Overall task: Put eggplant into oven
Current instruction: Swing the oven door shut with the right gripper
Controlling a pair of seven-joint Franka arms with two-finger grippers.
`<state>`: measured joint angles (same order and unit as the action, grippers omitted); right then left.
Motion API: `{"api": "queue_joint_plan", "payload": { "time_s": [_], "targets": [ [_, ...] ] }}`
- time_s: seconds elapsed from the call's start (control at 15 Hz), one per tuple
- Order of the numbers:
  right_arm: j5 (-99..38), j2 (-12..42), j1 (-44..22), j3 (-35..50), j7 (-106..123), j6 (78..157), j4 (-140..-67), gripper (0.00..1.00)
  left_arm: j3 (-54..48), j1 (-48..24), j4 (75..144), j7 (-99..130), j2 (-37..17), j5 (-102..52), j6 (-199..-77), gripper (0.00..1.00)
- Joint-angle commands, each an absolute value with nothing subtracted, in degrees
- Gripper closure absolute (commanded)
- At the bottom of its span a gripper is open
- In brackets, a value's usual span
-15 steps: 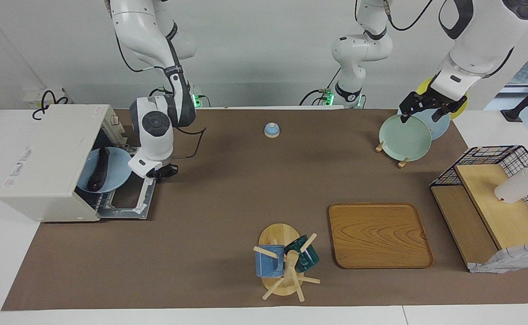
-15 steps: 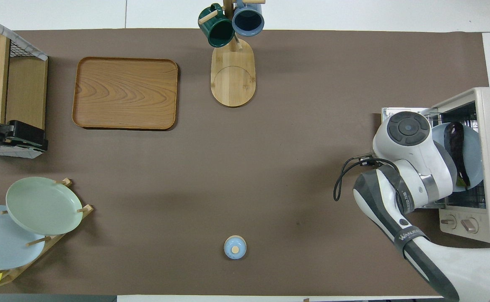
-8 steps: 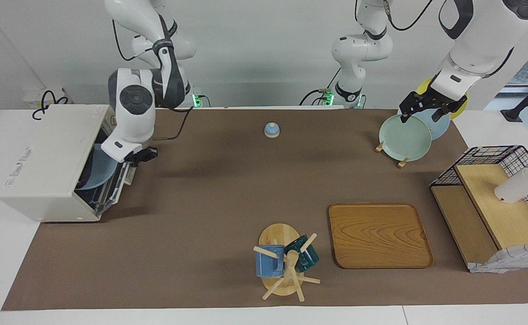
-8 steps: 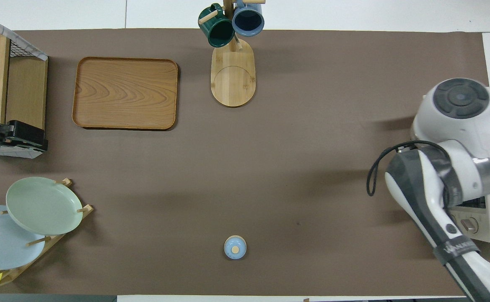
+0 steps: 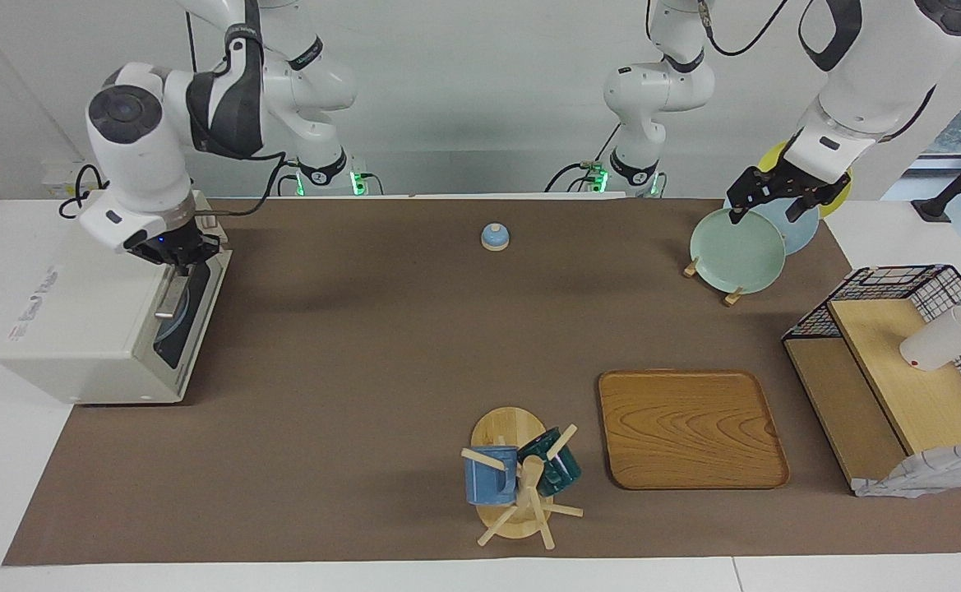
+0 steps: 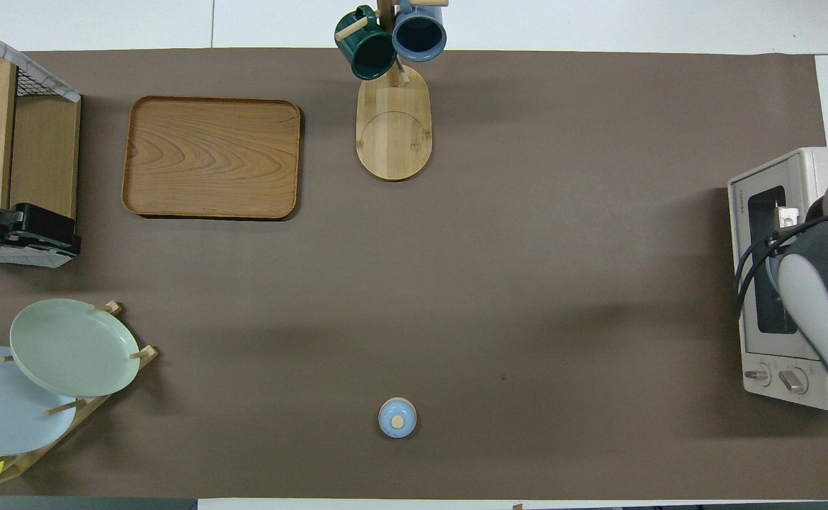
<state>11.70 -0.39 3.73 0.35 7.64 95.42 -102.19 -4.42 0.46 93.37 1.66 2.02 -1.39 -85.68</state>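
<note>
A matt brown cloth-like mat [image 5: 365,370] covers the white table [image 5: 3,493]. The oven [image 5: 94,321] wears smooth cream-white casing (painted metal, by the look), its door dark glossy glass. At the mat's five o'clock in the facing view lies a satin, grained wooden tray [image 5: 691,427]. The plates [image 5: 736,250] look glazed and shiny, standing in a bare wood rack.
</note>
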Motion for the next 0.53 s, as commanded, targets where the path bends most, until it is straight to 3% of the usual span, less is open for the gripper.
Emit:
{"api": "queue_joint_plan", "payload": {
  "time_s": [0.0, 0.13, 0.27, 0.33, 0.4, 0.47],
  "targets": [
    [3.9, 6.0, 4.1, 0.6, 9.1, 85.8, -85.5, 1.00, -5.0, 1.4, 93.8, 1.8, 2.9, -1.7, -85.3, 0.00],
    [4.0, 6.1, 3.0, 1.1, 8.8, 83.3, -85.5, 1.00, -5.0, 1.4, 93.8, 1.8, 2.9, -1.7, -85.3, 0.00],
    [3.8, 5.7, 2.9, 1.2, 8.8, 81.4, -86.0, 0.76, -5.0, 1.4, 93.8, 1.8, 2.9, -1.7, -85.3, 0.00],
    [3.7, 5.5, 3.0, 1.2, 8.8, 81.1, -86.1, 0.48, -5.0, 1.4, 93.8, 1.8, 2.9, -1.7, -85.3, 0.00],
    [3.6, 5.5, 3.6, 1.1, 9.4, 81.2, -86.1, 0.00, -5.0, 1.4, 93.8, 1.8, 2.9, -1.7, -85.3, 0.00],
    [3.7, 4.5, 3.9, 1.0, 9.5, 81.2, -86.4, 0.00, -5.0, 1.4, 93.8, 1.8, 2.9, -1.7, -85.3, 0.00]
  ]
}}
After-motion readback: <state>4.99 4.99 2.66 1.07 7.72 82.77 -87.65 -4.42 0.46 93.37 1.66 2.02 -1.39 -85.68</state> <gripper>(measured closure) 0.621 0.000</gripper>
